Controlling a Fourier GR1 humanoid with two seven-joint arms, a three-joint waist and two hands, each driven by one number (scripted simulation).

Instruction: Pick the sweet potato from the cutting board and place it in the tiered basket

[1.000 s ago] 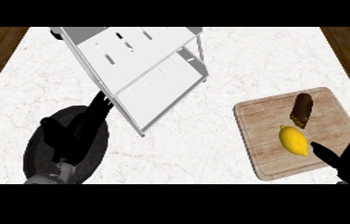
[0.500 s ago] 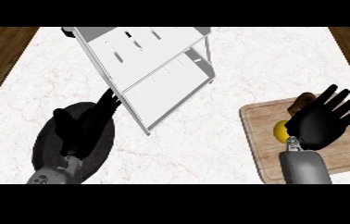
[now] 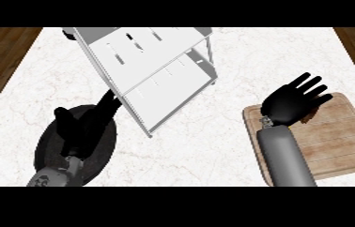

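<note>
Right hand [image 3: 295, 104] is hovering over the board [image 3: 333, 141], fingers spread, with the potato [image 3: 314, 114] peeking out beneath. Left hand [image 3: 87, 125], fingers relaxed, is resting beside the basket [image 3: 173, 83].

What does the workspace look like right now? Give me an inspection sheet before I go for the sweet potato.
Surface: white marble counter, no spills seen.
Job's things: wooden cutting board at the right. The sweet potato is mostly hidden, a brown edge showing; the right hand covers that part of the board. The white tiered basket stands at the upper left, its shelves bare where they show.
Clutter: black plate at the lower left.
Hands: right hand open, fingers spread, over the board, nothing seen in it. The left hand is open, resting over the plate.
Cables: nothing seen.
Surroundings: wood floor beyond the counter's far corners.
</note>
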